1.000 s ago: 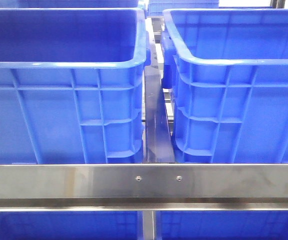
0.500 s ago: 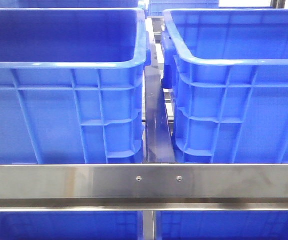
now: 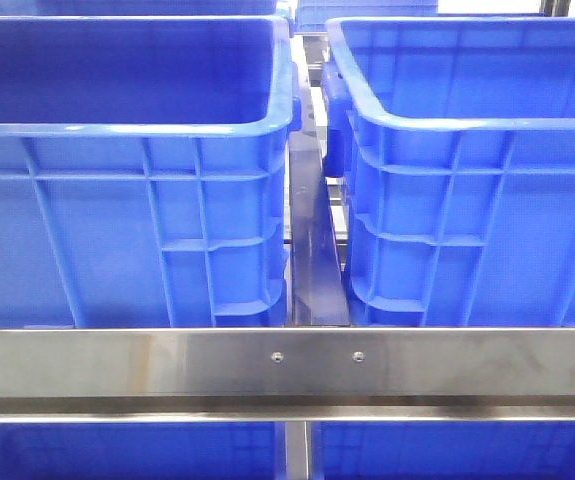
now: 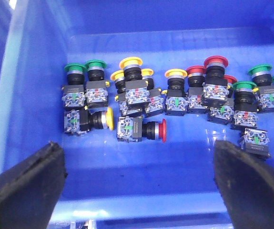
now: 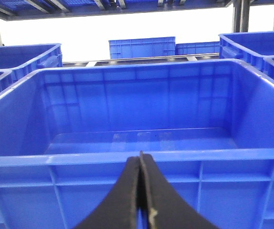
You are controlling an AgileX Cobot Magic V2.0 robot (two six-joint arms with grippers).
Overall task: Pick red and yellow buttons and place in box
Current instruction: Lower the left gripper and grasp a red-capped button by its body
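In the left wrist view several push buttons lie in a blue crate [image 4: 32, 119], with red, yellow and green caps. One red button [image 4: 161, 130] and one yellow button [image 4: 109, 118] lie on their sides nearest my left gripper [image 4: 137, 145]. That gripper is open and empty, its fingers [image 4: 29, 183] spread wide above the crate floor, short of the buttons. My right gripper [image 5: 140, 155] is shut and empty, just in front of the rim of an empty blue box [image 5: 79, 160]. Neither gripper shows in the front view.
The front view shows two large blue crates, left [image 3: 127, 128] and right [image 3: 467, 125], with a narrow gap [image 3: 312, 250] between them and a steel rail [image 3: 287, 360] across the front. More blue crates [image 5: 141, 47] stand behind and beside the empty box.
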